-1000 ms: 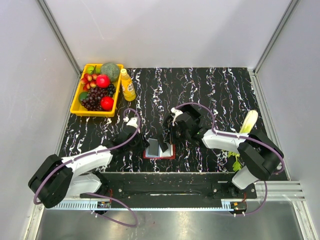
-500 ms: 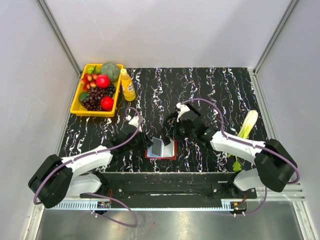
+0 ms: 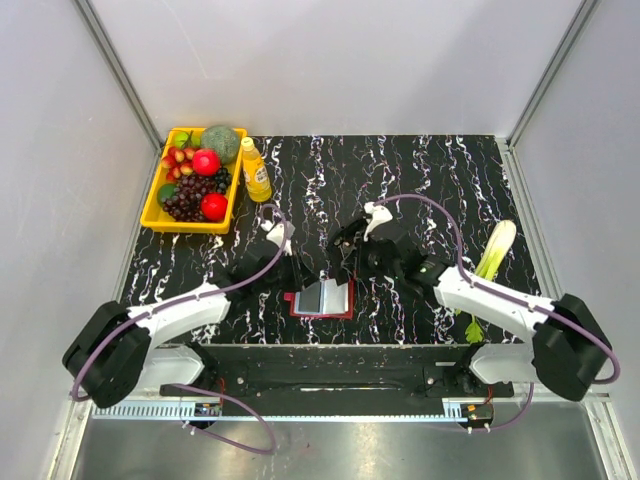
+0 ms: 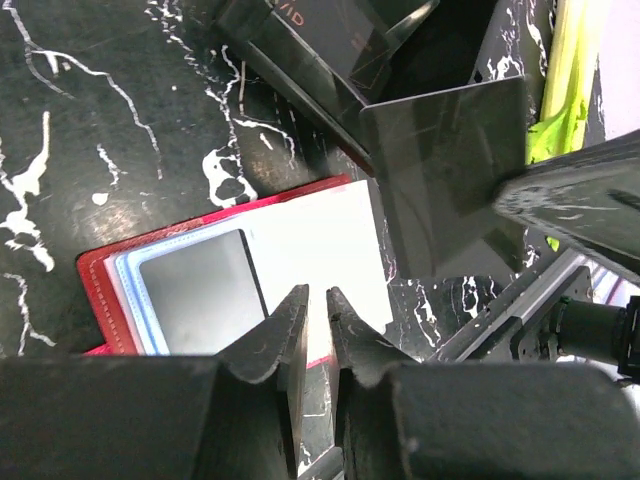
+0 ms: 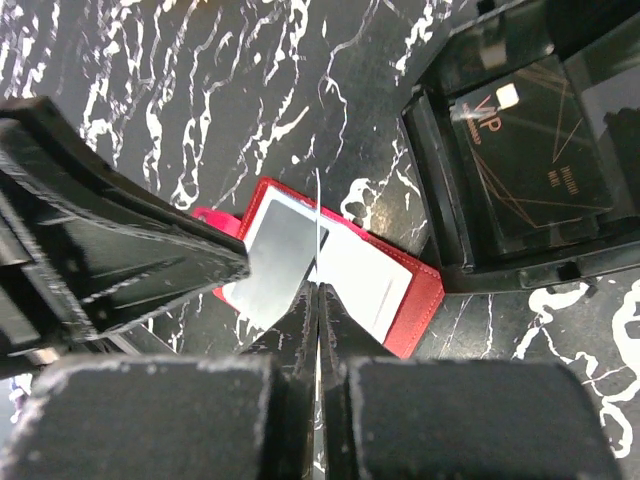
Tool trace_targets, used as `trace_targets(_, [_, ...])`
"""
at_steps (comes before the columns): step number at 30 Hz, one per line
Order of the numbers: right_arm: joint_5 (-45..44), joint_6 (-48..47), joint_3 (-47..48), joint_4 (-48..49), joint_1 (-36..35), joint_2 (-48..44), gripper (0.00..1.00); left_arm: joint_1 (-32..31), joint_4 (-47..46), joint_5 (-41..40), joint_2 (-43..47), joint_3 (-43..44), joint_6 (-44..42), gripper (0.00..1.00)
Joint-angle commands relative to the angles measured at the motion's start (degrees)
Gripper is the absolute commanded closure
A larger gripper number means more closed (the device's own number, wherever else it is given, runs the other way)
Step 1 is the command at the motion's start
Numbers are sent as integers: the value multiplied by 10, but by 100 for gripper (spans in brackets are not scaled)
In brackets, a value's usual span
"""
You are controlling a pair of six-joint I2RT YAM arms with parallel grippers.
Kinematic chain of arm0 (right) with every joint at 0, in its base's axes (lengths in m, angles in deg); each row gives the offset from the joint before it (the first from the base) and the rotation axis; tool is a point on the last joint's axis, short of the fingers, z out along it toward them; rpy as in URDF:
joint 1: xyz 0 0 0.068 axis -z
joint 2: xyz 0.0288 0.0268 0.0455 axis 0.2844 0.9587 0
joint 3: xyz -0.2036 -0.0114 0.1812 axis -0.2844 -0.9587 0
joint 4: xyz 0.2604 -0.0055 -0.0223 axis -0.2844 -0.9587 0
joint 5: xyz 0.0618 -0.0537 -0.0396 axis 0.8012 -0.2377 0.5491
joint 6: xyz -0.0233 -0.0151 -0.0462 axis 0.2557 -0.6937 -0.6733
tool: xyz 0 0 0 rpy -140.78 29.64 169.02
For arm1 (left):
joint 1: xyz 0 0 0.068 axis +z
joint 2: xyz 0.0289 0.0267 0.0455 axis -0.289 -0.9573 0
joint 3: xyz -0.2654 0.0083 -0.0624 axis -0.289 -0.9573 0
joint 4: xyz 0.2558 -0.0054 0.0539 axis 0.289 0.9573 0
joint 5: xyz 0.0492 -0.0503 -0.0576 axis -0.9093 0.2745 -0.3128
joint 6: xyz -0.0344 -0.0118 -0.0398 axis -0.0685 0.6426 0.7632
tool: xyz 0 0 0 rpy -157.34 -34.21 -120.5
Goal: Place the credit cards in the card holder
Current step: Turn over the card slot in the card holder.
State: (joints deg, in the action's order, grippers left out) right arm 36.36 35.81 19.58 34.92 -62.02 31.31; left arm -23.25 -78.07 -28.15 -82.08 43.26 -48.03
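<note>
Could totally jam the card (image 4: 450, 170), clamped in right gripper (image 5: 316, 300), against card holder (image 4: 95, 300) edge if tilted, with left gripper (image 4: 317, 300) barely ajar, empty.

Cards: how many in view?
3. Grey card in the wallet's left pocket; second card in the right jaws above it; black card in the black box. More may be hidden underneath.
</note>
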Motion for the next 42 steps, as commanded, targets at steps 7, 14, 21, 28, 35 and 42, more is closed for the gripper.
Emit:
trace_targets(7, [-60, -5, -1, -31, -5, -88, 100, -34, -69, 17, -63, 30, 15, 88])
trace_targets(14, [-37, -7, 5, -28, -5, -71, 100, -42, 76, -129, -27, 45, -5, 69])
trace_targets(21, [-2, -4, 4, -2, -5, -31, 100, -42, 111, -168, -34, 20, 9, 66])
trace_targets(28, [27, 2, -2, 18, -4, -1, 100, -43, 110, -166, -51, 29, 1, 64])
trace_targets(35, [31, 3, -2, 22, -4, 9, 100, -42, 95, -155, -71, 30, 0, 65])
trace_targets(42, [31, 4, -5, 24, -5, 19, 100, -42, 80, -134, -64, 27, -2, 67])
